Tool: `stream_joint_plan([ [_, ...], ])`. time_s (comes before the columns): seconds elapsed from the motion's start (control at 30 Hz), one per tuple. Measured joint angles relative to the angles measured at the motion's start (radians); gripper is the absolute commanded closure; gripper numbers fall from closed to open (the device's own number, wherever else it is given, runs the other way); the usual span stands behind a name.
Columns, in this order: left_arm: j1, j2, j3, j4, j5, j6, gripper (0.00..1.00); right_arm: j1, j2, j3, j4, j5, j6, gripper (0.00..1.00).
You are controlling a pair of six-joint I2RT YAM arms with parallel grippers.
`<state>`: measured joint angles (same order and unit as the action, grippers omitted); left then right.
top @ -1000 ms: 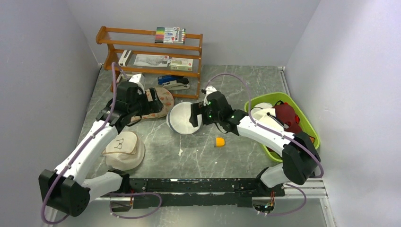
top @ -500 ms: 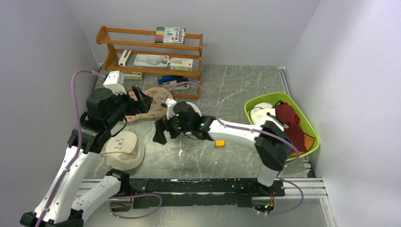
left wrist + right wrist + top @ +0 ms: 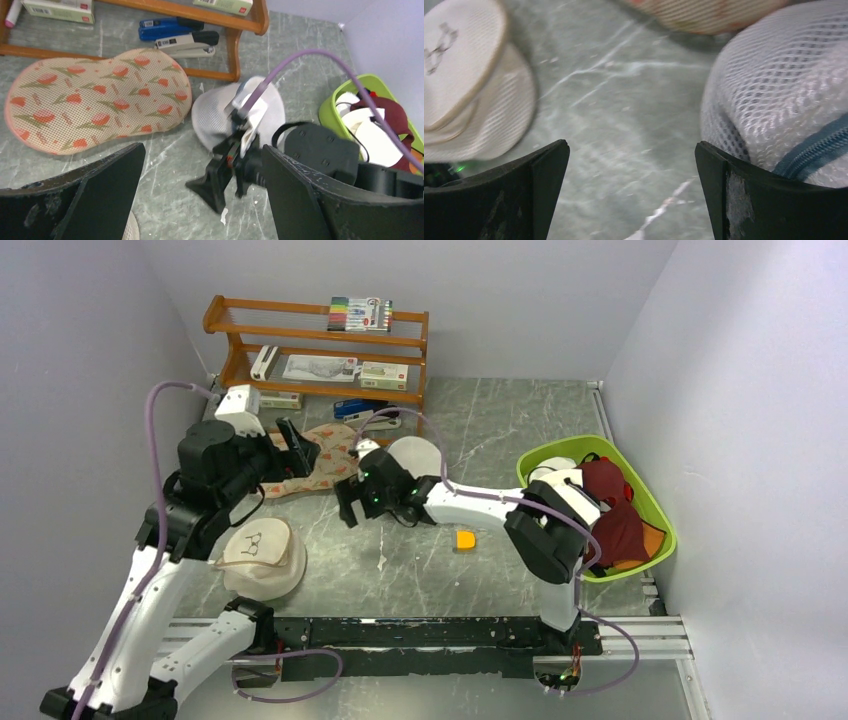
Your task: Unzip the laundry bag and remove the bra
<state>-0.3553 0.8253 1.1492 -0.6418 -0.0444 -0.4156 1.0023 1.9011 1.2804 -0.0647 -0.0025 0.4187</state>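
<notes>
The laundry bag [image 3: 325, 462] lies flat in front of the shelf, beige with orange-red flowers. It shows whole in the left wrist view [image 3: 95, 97], and its edge shows in the right wrist view [image 3: 704, 12]. I cannot see its zip. No bra shows at the bag. My left gripper [image 3: 300, 452] is open and empty, raised above the bag's left part, with its jaws wide apart [image 3: 200, 200]. My right gripper [image 3: 348, 505] is open and empty, low over bare table just right of and nearer than the bag [image 3: 631, 195].
A white mesh cylinder [image 3: 415, 455] with a grey-blue zip lies right behind my right gripper [image 3: 784, 100]. A cream mesh bag sits front left. A green basket [image 3: 575, 448] of clothes stands at the right. A wooden shelf [image 3: 315, 340] is at the back. A small orange piece [image 3: 465, 539] lies mid-table.
My left arm has lifted off the bag and drawn back left. My right arm has swung left across the table, and the mesh cylinder now lies farther back and to the right.
</notes>
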Motion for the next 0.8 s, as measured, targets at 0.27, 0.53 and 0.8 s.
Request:
stream_joint_plan([
  [0.27,0.0,0.19,-0.018,0.009,0.091,0.0,0.02,-0.164,-0.008,-0.061,0.039,0.002,-0.052,0.0],
  [0.53,-0.005,0.453,-0.021,0.033,0.165,0.016,0.06,-0.22,-0.084,-0.097,0.053,-0.045,-0.087,0.0],
  [0.8,-0.036,0.732,0.05,0.048,0.092,0.025,0.07,-0.245,-0.405,-0.35,0.11,-0.187,-0.079,0.0],
])
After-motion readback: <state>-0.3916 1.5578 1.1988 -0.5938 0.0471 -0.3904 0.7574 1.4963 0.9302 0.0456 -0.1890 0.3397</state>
